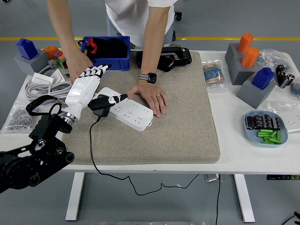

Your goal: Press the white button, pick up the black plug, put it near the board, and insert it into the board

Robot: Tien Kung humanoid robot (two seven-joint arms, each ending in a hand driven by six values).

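The white power strip (130, 111) lies slanted on the grey felt mat (178, 117). The black plug (100, 104) sits at the strip's left end, its black cable (92, 150) trailing down over the table's front edge; I cannot tell how deep it is seated. My left hand (91, 83), white with dark fingertips, hovers just left of and above the plug, fingers stretched out, thumb reaching over the plug's top, gripping nothing. A person's hand (151, 96) with a watch presses flat on the strip's right part. The person's other hand (78, 62) is behind my fingers.
A blue bin (106, 52) and a black device (165, 58) stand at the back. Coiled grey cable (44, 89) and a bag of screws (21, 118) lie left. Grey blocks with orange and blue pieces (251, 65) and a blue dish (267, 127) are right.
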